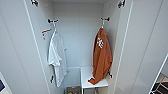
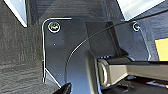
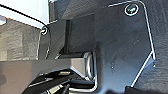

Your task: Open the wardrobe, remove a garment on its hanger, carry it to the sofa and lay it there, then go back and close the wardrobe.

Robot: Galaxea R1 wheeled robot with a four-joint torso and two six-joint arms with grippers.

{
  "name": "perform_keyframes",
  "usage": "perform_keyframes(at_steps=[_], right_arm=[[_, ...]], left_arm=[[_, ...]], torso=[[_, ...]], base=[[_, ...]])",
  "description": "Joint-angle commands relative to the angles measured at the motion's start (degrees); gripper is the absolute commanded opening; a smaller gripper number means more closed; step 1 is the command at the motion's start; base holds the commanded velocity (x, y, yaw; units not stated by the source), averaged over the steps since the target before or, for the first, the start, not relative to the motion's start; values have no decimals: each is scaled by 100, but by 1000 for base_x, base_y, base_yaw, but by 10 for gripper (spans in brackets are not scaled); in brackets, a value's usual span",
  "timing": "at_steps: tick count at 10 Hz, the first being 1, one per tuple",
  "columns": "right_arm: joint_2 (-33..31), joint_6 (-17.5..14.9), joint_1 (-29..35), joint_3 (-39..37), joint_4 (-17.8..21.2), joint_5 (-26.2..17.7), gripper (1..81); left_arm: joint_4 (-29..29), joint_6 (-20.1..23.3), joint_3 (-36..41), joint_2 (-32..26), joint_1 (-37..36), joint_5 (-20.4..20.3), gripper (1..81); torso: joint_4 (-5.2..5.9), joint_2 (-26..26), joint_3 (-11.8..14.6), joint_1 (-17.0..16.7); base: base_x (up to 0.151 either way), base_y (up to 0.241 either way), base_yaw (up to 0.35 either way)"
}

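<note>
Tall white panelled wardrobe [image 1: 140,50] stands open, both doors swung wide to either side; interior white, back wall bare; a dark rail bracket on each side wall near the top.

Rust-orange long top with white lettering [image 1: 102,57] hangs on a white hanger from the right-hand bracket [image 1: 105,19], inside the wardrobe, close to the right side wall; its lower hem rests bunched on a small white shelf block [image 1: 87,75] at the bottom right of the interior.

White T-shirt [image 1: 57,57] hangs from the left-hand bracket [image 1: 52,21], well apart from the orange top; an orange hanger arm [image 1: 46,31] pokes out beside it toward the left door.

Wrist views: dark wood-grain floor [image 2: 20,50] and my own dark base plate beneath each arm; left and right gripper state — cannot tell, fingers not made out.
</note>
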Motion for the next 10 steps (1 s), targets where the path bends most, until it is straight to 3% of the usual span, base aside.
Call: perform_keyframes(at_steps=[1, 10], right_arm=[[-35, -9, 244, 37, -82, -219, 811], [35, -9, 226, -43, -90, -219, 811]], left_arm=[[74, 9, 36, -80, -236, 258, 811], [74, 9, -131, -1, -210, 294, 811]], torso=[[0, 0, 0, -2], [0, -2, 2, 0]], base=[[87, 0, 0], [88, 0, 0]])
